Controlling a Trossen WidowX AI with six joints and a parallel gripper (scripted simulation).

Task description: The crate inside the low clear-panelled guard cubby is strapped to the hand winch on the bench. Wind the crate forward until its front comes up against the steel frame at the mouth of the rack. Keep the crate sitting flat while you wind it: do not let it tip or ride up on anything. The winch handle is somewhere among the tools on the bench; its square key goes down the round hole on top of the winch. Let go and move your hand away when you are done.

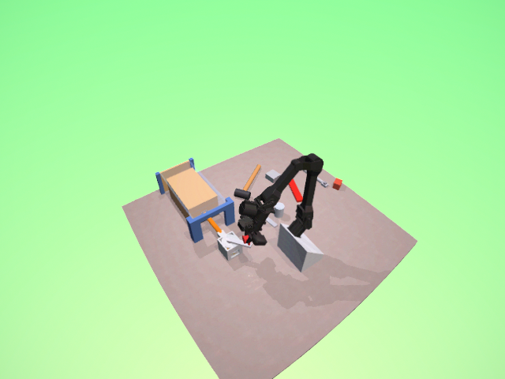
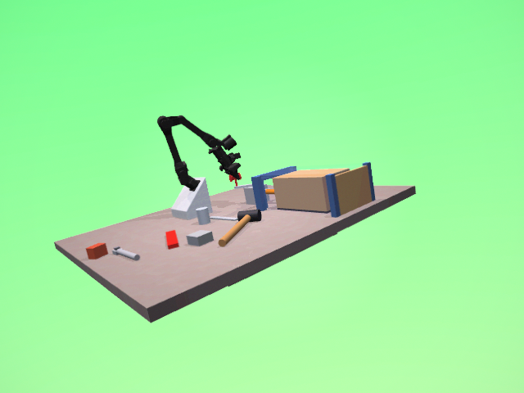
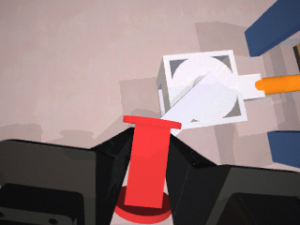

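Observation:
The tan crate (image 1: 191,189) (image 2: 300,192) sits flat, its front a little behind the blue frame (image 1: 211,213) (image 2: 255,196) (image 3: 277,25). An orange strap (image 1: 214,225) (image 2: 269,191) (image 3: 283,84) runs to the white winch (image 1: 230,249) (image 2: 250,195) (image 3: 225,100). The handle's flat arm (image 1: 239,241) (image 3: 189,100) lies across the winch top; whether its key is fully seated is hidden. My gripper (image 1: 246,239) (image 2: 235,177) (image 3: 148,134) is shut on the handle's upright red grip (image 3: 149,164), beside the winch on the side away from the frame.
A mallet (image 1: 252,178) (image 2: 235,230), a grey cylinder (image 1: 279,209) (image 2: 202,215), a grey block (image 2: 200,237), a red bar (image 1: 295,190) (image 2: 171,239), a wrench (image 2: 127,253) and an orange-red block (image 1: 337,184) (image 2: 97,250) lie on the bench. Blue posts stand close to the winch.

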